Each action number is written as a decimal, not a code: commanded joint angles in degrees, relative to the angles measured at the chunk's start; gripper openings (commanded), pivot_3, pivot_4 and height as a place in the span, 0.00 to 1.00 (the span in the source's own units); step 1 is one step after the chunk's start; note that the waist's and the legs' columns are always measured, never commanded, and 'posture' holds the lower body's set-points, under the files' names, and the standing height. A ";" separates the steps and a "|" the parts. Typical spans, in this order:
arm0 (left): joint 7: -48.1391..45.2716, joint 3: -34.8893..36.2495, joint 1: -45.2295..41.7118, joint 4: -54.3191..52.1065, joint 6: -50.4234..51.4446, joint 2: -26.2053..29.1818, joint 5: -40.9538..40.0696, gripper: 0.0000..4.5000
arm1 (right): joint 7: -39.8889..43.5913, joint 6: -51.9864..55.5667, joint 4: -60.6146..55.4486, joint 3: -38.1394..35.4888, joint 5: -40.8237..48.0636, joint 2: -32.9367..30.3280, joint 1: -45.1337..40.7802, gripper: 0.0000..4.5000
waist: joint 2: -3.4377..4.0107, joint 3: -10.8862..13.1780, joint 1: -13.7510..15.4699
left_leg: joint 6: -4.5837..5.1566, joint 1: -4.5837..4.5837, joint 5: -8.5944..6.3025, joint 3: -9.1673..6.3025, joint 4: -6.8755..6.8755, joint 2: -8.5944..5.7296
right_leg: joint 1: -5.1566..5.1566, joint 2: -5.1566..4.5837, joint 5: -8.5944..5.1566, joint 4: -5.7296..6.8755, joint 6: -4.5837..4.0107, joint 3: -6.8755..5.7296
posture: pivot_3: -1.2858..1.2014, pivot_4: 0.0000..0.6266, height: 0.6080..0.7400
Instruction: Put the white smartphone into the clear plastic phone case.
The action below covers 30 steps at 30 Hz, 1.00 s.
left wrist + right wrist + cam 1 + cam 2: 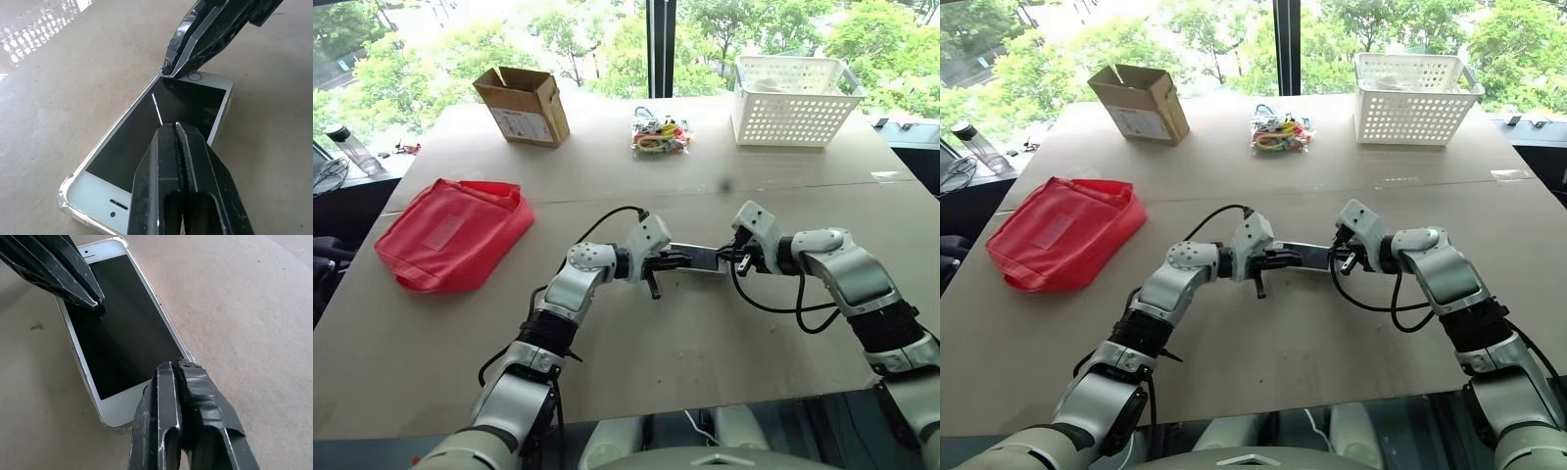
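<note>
While both my arms reach in over the middle of the tabletop, the scene stands as follows.

Phone: the white smartphone (146, 132) lies flat, screen up, near the middle of the tabletop (705, 352), between my two grippers.

Case: the clear plastic phone case (66, 203) shows as a transparent rim around the phone's corners and long edges; the phone sits inside it, though I cannot tell whether every corner is fully seated.

Left gripper: my left gripper (177, 129) has its fingers pressed together, holding nothing, with the tips resting on the black glass near the middle of the screen.

Right gripper: my right gripper (176, 367) is also pressed together and empty, its taped tip at the phone's end with the home button, touching the rim there.

Far edge: a white perforated basket (791, 98) toward the far right corner, an open cardboard box (522, 104) toward the far left, and a bundle of coloured cables (659, 133) between them.

Left side: a red cloth bag (455, 233) lies flat near the left edge, well apart from the phone.
</note>
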 commanded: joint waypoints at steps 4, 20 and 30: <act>1.13 -0.43 0.63 -0.86 0.70 -0.50 0.40 0.01 | -2.05 -5.90 3.63 -0.90 -0.31 1.73 6.29 0.00 | -0.08 -0.31 0.11 | 0.00 0.00 0.00 -0.05 -0.02 0.00 | 0.00 0.00 0.00 0.00 0.00 -0.04 | 0.52 0.24 0.95; 1.79 -0.45 0.81 -1.89 1.87 -0.91 0.16 0.01 | 3.25 1.24 -0.67 8.24 -1.33 -5.58 9.06 0.00 | 0.25 -0.06 -0.07 | 0.01 -0.04 0.00 -0.05 -0.05 0.00 | -0.04 0.00 -0.01 -0.02 -0.01 -0.04 | 0.52 0.24 0.95; 6.17 6.36 3.94 -7.60 -0.49 -3.05 -5.52 0.01 | -8.72 -22.52 -6.87 -9.88 2.94 2.99 14.75 0.00 | 0.00 -0.03 1.13 | 0.27 0.74 -0.19 -0.15 -0.26 0.01 | 0.78 -0.04 -0.02 -0.27 0.00 -0.10 | 0.52 0.24 0.95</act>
